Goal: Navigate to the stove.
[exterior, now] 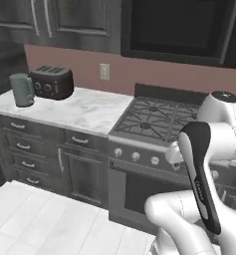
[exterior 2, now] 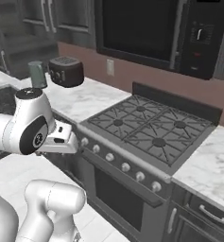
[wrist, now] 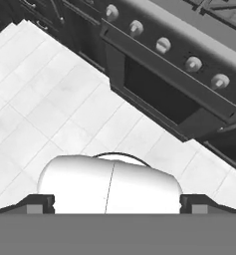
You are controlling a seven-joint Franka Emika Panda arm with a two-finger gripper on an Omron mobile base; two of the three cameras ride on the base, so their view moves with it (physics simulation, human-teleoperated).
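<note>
Four-burner stove point(exterior 2: 146, 127) just ahead — toaster point(exterior: 52, 82), kettle point(exterior: 22, 89) on counter point(exterior: 84, 109) beside.

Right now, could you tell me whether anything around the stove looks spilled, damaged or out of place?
Nothing stands out: the stove has bare grates and a closed oven door, while the toaster and kettle stand upright on the counter.

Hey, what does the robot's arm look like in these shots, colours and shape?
The arm is glossy white with rounded, tube-like segments, dark grey joint caps and a long black strip with small white lettering. The gripper has two small dark finger tips.
</note>
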